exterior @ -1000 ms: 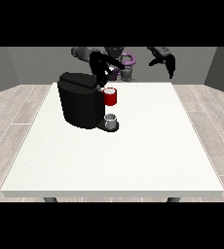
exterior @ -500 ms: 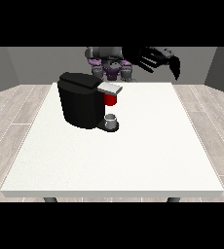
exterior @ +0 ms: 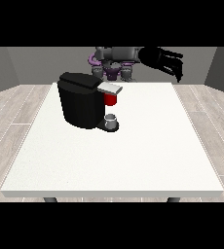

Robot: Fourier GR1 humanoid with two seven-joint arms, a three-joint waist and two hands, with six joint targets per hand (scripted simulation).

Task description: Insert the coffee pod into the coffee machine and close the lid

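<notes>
- Since a second ago, the hand at the view's right (exterior: 163,60) had lifted clear of the coffee machine (exterior: 84,100) and hung beyond the tabletop's (exterior: 133,155) far right corner, its fingers hanging released and holding nothing.
- The lid (exterior: 109,88) sat lower than before, nearly flat, so we judged the closing about done.
- We saw no plain coffee pod; a grey thing (exterior: 111,119) sat at the machine's base, beneath a red thing at the machine (exterior: 111,99).
- The other hand did not show.

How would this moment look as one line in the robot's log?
black boxy coffee machine: on white table | lid: lowered | hand at view's right: raised, holding nothing
</notes>
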